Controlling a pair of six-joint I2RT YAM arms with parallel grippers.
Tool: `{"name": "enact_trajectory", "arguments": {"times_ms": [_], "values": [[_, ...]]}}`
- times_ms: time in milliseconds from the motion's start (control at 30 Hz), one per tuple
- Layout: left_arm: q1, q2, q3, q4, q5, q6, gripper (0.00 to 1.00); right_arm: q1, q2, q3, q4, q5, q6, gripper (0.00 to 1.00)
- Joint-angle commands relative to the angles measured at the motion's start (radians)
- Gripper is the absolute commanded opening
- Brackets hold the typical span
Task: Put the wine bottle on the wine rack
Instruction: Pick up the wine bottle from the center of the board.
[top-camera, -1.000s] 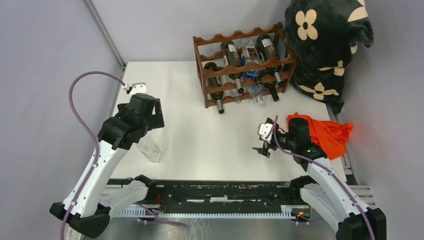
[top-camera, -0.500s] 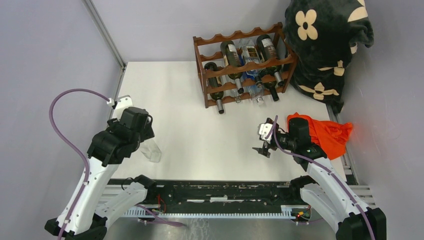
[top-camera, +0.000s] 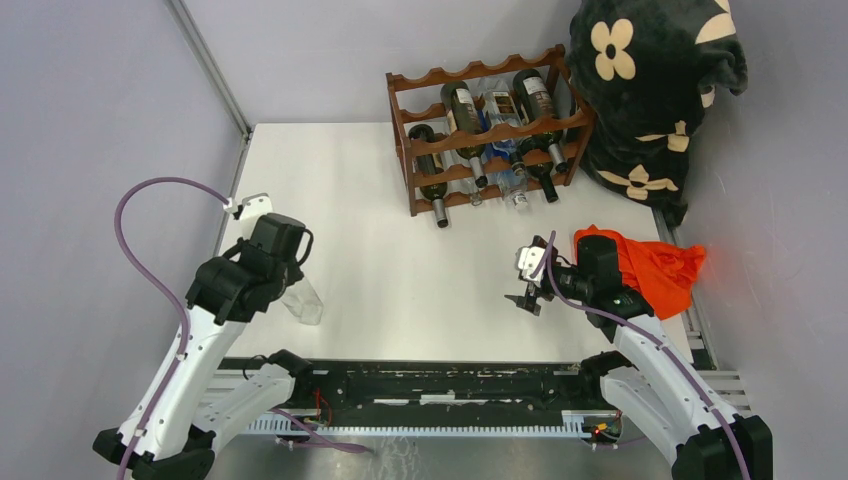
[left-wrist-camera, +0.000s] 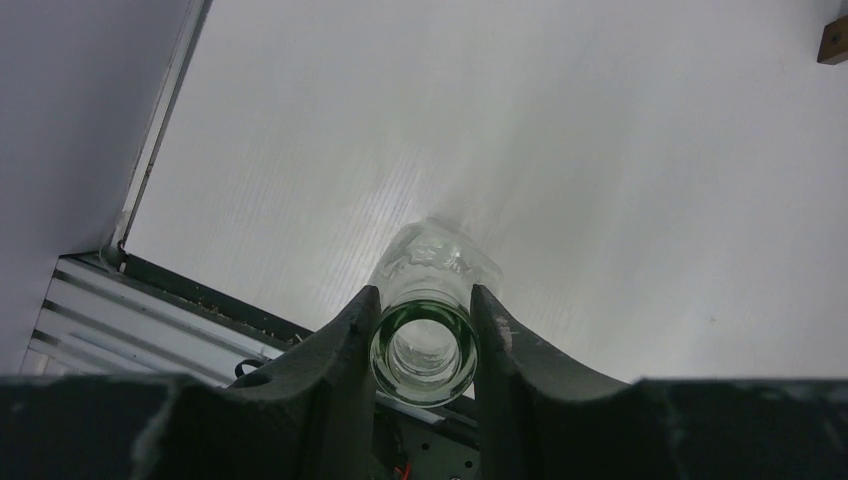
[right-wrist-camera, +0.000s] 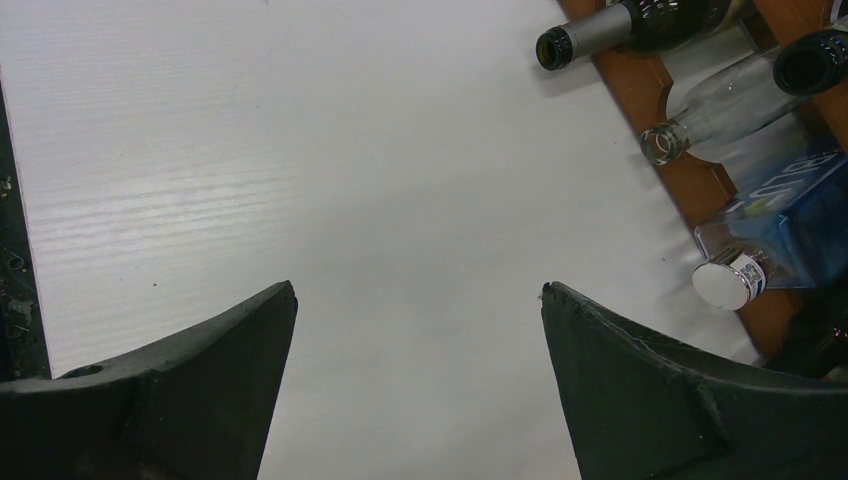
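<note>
The wine bottle is clear glass and stands on the table at the near left. Its open mouth faces the left wrist camera. My left gripper is shut on its neck, one finger pressed against each side. The reddish-brown wine rack stands at the far middle of the table with several bottles lying in it; its lower edge and bottle necks show in the right wrist view. My right gripper hovers open over bare table, well in front of the rack.
A black blanket with cream flowers is piled right of the rack. An orange cloth lies at the table's right edge beside my right arm. A black rail runs along the near edge. Grey walls close in left and right.
My left arm drew back toward the near left and lowered over the bottle. Its jaws went from open to shut on the neck. The right arm has not moved.
</note>
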Motion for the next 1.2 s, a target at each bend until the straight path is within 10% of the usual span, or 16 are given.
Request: {"name": "enact_trajectory", "arguments": {"times_ms": [0,167,1167], "values": [[0.006,-0.001,0.019,0.037,0.007,-0.012,0.21,0.003,-0.001,-0.002,0.031,-0.007,-0.013,0.98],[0.006,0.009,0.064,0.054,0.049,0.022,0.02,0.003,0.001,-0.002,0.031,-0.011,-0.012,0.98],[-0.083,0.092,0.012,0.472,0.902,0.143,0.02,0.003,0.018,0.009,-0.014,-0.315,-0.045,0.98]]}}
